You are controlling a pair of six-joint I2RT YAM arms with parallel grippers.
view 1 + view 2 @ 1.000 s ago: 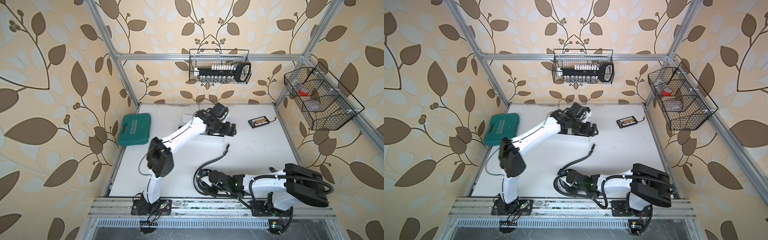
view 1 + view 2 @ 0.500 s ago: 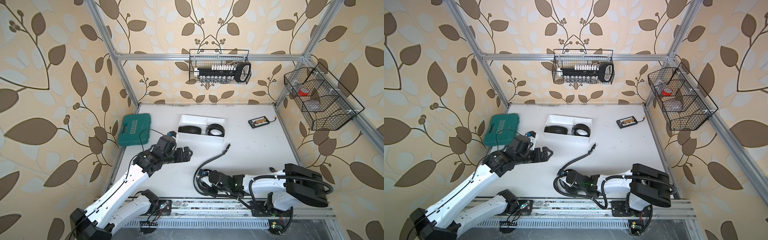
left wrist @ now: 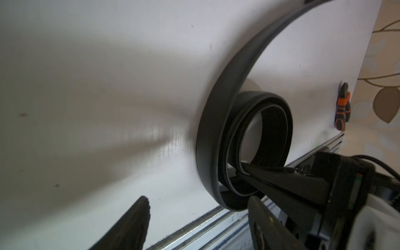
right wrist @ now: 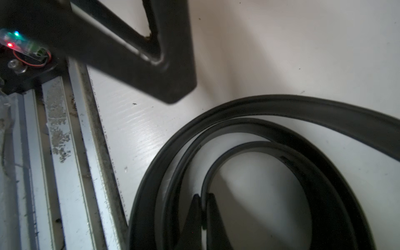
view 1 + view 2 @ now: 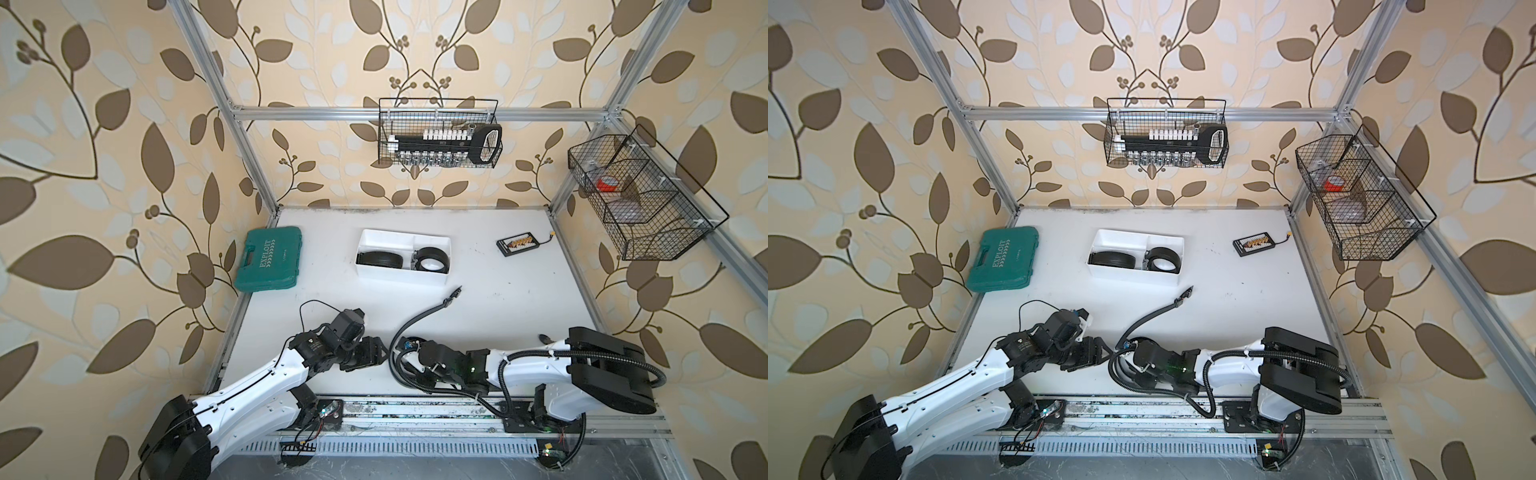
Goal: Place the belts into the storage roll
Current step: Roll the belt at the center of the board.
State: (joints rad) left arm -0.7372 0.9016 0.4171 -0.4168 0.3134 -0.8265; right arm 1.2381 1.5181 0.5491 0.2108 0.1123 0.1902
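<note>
The storage roll, a white tray [image 5: 428, 243] [image 5: 1163, 242], stands mid-table and holds two coiled belts [image 5: 379, 260] [image 5: 432, 259]. A third belt [image 5: 419, 322] [image 5: 1146, 318] runs from its tip near the tray to a loose coil at the table's front edge. My right gripper [image 4: 203, 203] [image 5: 409, 353] is shut on the coil's inner turn [image 4: 216, 164]. My left gripper [image 3: 199, 216] [image 5: 380, 351] is open just left of the coil [image 3: 244, 138]. The coil's outer turn lies close to one of the left gripper's fingers [image 3: 266, 225].
A green tool case [image 5: 269, 258] lies at the left edge and a small black connector board [image 5: 519, 242] at the back right. Wire baskets hang on the back wall [image 5: 438, 139] and right wall [image 5: 640, 199]. The aluminium rail [image 5: 415, 409] borders the front; an orange-black tool [image 3: 343, 108] lies nearby.
My left arm swung from over the tray down to the front beside the loose coil, uncovering the tray. Its jaws narrowed somewhat. The right arm held still.
</note>
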